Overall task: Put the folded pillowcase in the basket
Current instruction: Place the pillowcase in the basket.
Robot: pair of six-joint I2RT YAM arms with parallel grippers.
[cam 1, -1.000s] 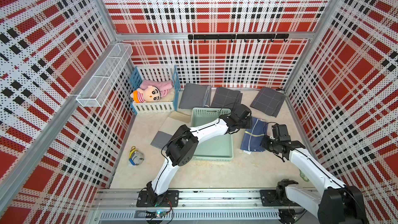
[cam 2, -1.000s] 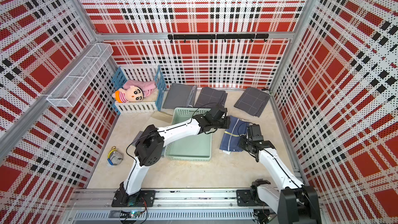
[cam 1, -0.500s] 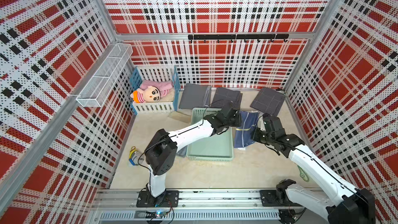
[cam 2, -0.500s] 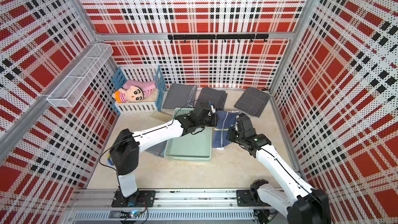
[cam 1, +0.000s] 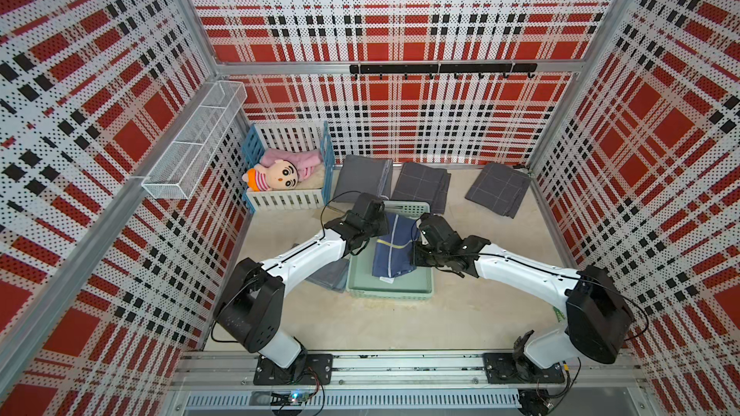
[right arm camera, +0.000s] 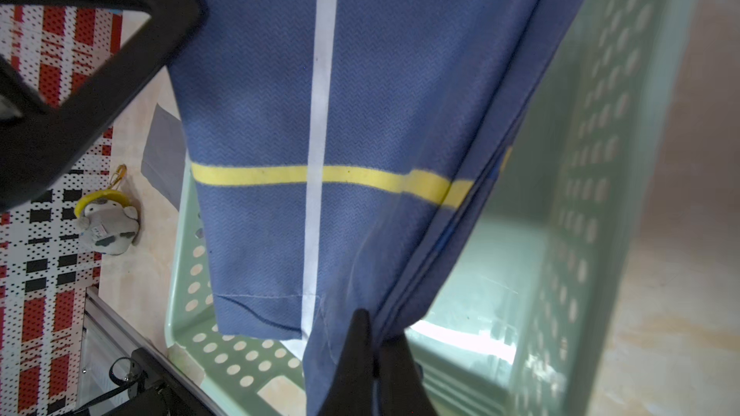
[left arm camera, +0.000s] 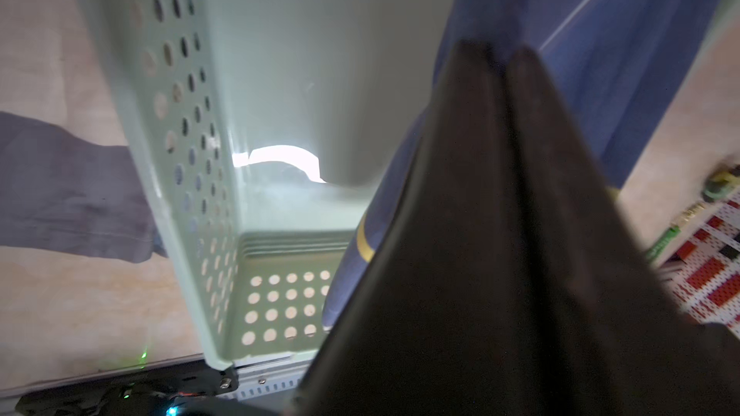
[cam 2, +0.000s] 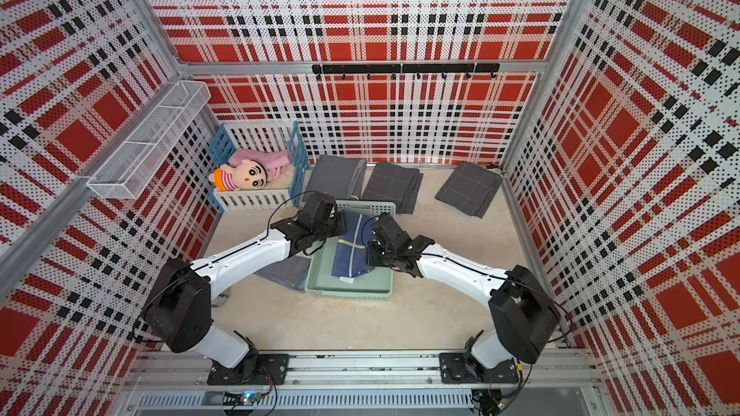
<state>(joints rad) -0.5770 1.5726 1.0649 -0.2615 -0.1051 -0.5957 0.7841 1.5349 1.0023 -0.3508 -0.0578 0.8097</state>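
The folded pillowcase [cam 1: 394, 250] [cam 2: 352, 250] is blue with a white and a yellow stripe. It hangs lengthwise over the pale green basket [cam 1: 390, 292] [cam 2: 348, 292], its near end low inside. My left gripper [cam 1: 382, 226] [cam 2: 340, 230] is shut on the cloth's left edge; in the left wrist view its tips [left arm camera: 502, 56] pinch blue fabric [left arm camera: 600, 54] beside the basket's perforated wall [left arm camera: 188, 154]. My right gripper [cam 1: 415, 250] [cam 2: 370, 252] is shut on the right edge; its tips [right arm camera: 372, 326] clamp the pillowcase [right arm camera: 320, 114] above the basket [right arm camera: 600, 154].
Three grey folded cloths [cam 1: 362, 184] [cam 1: 420, 190] [cam 1: 498, 190] lie behind the basket, and another grey cloth [cam 1: 328, 276] lies at its left side. A crib with a doll [cam 1: 286, 178] stands back left under a wire rack [cam 1: 196, 146]. A small keychain toy [right arm camera: 106, 222] lies left.
Both grippers carried the pillowcase leftward from the table right of the basket to over the basket. Both stayed shut on it.
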